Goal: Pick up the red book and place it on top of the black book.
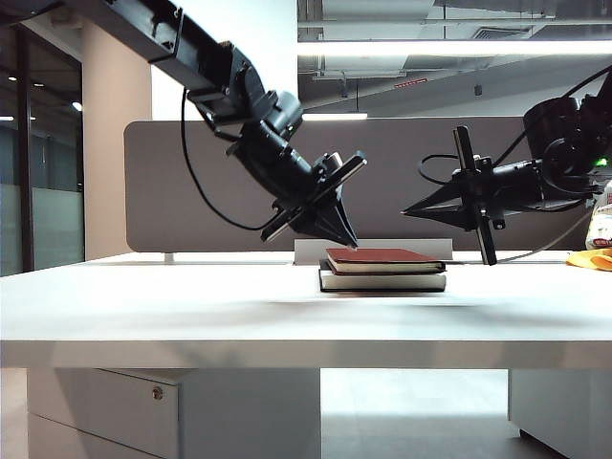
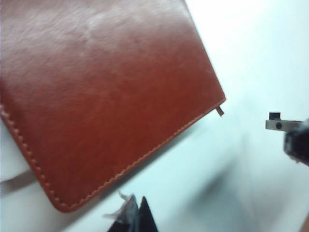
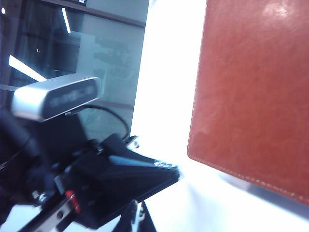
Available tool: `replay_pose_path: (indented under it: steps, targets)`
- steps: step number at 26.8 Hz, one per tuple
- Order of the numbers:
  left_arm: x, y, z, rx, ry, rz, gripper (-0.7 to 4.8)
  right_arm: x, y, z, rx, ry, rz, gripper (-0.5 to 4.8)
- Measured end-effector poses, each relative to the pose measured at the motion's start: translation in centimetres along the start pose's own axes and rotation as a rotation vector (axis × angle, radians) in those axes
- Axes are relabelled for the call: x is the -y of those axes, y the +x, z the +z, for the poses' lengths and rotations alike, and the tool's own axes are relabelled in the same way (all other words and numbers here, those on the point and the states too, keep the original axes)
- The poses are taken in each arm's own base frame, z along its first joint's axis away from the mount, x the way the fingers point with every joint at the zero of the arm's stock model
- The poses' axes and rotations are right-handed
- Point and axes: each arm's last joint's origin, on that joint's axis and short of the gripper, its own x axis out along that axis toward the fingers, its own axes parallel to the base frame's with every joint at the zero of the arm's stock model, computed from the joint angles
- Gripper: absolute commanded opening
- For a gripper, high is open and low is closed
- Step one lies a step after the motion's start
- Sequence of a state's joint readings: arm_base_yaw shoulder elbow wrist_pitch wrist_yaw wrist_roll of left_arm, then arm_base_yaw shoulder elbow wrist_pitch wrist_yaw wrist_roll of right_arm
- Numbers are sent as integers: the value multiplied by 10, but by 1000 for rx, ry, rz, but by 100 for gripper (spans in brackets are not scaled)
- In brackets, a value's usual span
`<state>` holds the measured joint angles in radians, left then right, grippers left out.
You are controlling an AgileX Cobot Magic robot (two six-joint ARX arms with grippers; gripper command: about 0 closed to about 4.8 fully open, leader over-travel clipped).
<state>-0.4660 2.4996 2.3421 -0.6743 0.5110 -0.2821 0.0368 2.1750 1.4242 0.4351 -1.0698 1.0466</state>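
**Red book stacked on black book, both grippers clear**

The red book (image 1: 382, 258) lies flat on top of the black book (image 1: 382, 280), covers roughly aligned, cream page edge showing under the red cover. The stack sits on the white worktop (image 1: 191, 306), near its middle, just in front of a low white block at the base of the grey divider panel (image 1: 191, 191). In the left wrist view the red book (image 2: 106, 92) fills most of the picture, stitched edge and rounded corner visible, a small ribbon tab sticking out at one corner. In the right wrist view the red book (image 3: 256, 92) shows one stitched corner over bright worktop.

Left gripper (image 1: 350, 239) hangs just above the stack's left end, tilted down toward it, fingers together, nothing in them; whether the tip touches the red book cannot be told. Its dark fingers (image 2: 137, 217) show as a closed point beside the book's corner.

Right gripper (image 1: 409, 209) sits above and right of the stack, pointing level toward the left gripper, apart from the books, fingers together and empty. A yellow object (image 1: 593, 259) lies on the worktop far right of the stack.
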Motion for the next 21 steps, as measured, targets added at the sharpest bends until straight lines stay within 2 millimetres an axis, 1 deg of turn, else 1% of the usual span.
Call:
replay_pose_path:
  steps: [5, 8, 10, 18, 21]
  targets:
    - [20, 10, -8, -27, 55, 59, -6, 3, -3, 1, 1, -14, -12, -6]
    - [26, 14, -10, -25, 71, 80, -6, 7, -8, 1, 0, -4, -36, -6]
    - [25, 14, -9, -12, 73, 92, -6, 10, -11, 1, 0, 5, -51, -6]
    - [22, 15, -8, 0, 73, 121, -6, 16, -11, -3, -10, 16, -96, -6]
    - [14, 25, -16, -48, 53, 135, -6, 18, -9, -6, -8, 25, -130, -6]
